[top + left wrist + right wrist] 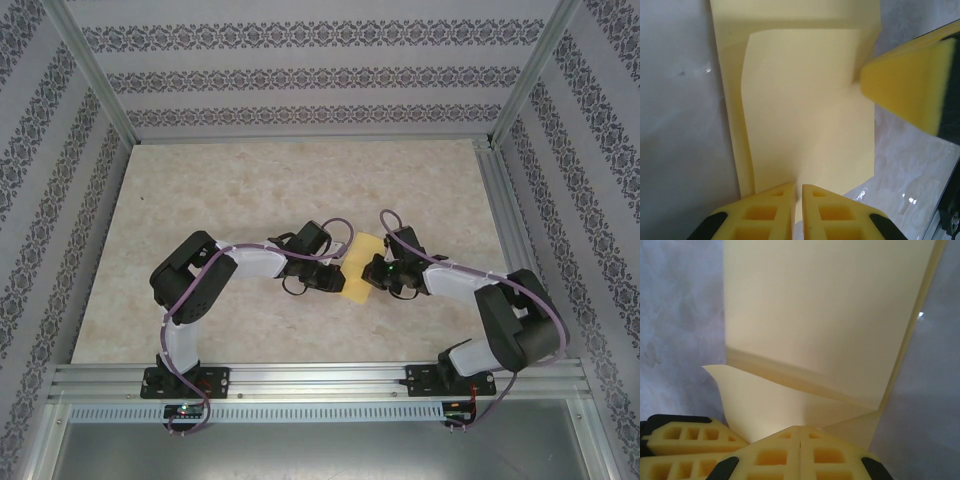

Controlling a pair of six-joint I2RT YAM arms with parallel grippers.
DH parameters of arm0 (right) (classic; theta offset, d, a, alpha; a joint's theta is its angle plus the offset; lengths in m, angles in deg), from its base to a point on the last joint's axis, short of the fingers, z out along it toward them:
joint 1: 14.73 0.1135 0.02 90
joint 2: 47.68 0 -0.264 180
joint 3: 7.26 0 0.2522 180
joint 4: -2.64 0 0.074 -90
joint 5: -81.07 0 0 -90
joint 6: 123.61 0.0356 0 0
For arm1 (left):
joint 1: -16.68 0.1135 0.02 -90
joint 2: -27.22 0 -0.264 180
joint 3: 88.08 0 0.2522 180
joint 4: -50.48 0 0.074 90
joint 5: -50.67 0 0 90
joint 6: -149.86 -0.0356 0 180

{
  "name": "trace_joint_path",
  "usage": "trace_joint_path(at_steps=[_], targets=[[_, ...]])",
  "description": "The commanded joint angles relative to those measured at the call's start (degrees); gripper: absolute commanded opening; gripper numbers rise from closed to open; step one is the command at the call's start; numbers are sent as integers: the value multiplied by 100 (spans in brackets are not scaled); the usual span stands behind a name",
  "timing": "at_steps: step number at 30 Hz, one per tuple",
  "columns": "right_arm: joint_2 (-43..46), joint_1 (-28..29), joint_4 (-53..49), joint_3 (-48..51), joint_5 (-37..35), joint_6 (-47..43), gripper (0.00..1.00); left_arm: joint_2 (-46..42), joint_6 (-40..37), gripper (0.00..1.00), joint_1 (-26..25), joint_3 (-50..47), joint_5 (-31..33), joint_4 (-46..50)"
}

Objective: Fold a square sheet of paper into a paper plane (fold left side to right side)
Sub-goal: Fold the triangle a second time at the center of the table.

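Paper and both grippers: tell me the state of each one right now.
square sheet of paper, partly folded, layers overlapping, between the two grippers.
left gripper, jaws slightly open at one edge of the paper.
right gripper, jaws shut, tips at the opposite edge.

Top cam looks down on table (300, 180) from above/behind; wrist cams v. close, both on paper sheet (805, 100).

One square sheet of paper (360, 268), two grippers (796, 195) (800, 436).
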Motion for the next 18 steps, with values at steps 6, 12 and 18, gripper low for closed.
trace_joint_path(at_steps=[6,12,18], targets=[[-214,44,338,-346,24,56,1,165,-151,15,-9,-102,242,470],[-373,44,371,-309,47,28,1,170,-133,15,-5,-107,243,454],[-525,27,482,-100,-14,3,2,157,-124,15,-9,-56,217,454]])
